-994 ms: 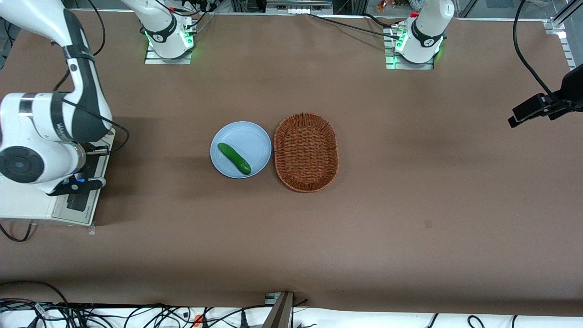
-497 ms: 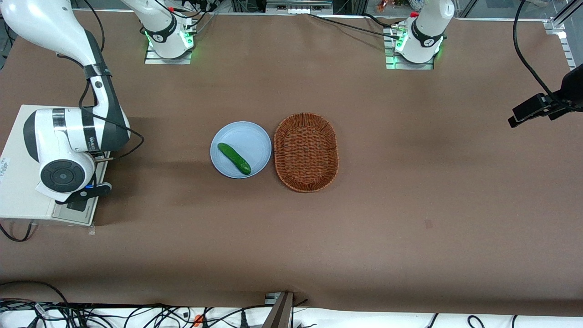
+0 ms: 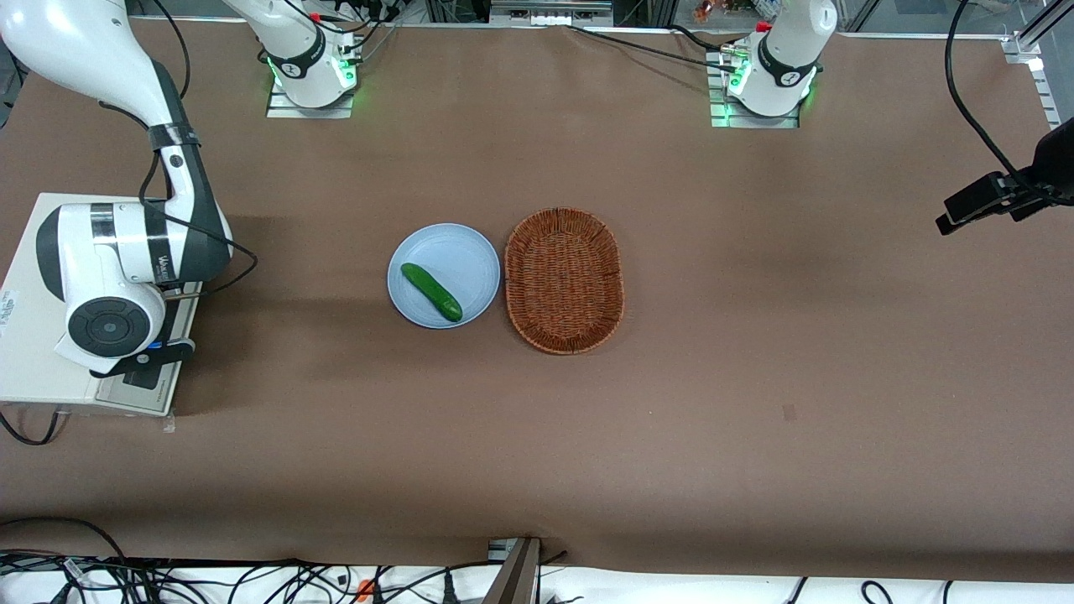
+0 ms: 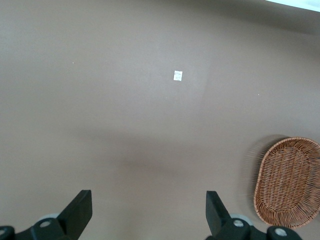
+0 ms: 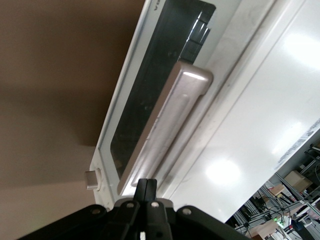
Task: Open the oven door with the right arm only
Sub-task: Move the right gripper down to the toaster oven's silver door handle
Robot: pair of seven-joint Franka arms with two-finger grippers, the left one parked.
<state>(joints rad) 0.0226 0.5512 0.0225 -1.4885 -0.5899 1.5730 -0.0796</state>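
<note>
right arm [image 3: 126,260] shifted slightly | pincer [image 5: 146,186] pressed together over brushed-metal oven door [image 5: 150,100] handle

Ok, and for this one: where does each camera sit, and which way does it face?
Front view: high up, looking down on the table with the toaster oven, plate and basket; the right arm shows.
Right wrist view: on the working wrist, looking along the shut gripper at the oven door and its handle, close by.
Left wrist view: on the parked wrist, looking down at the table; the parked arm's fingers show.
Shared: front and left wrist views both show the basket; front and right wrist views, the oven.
</note>
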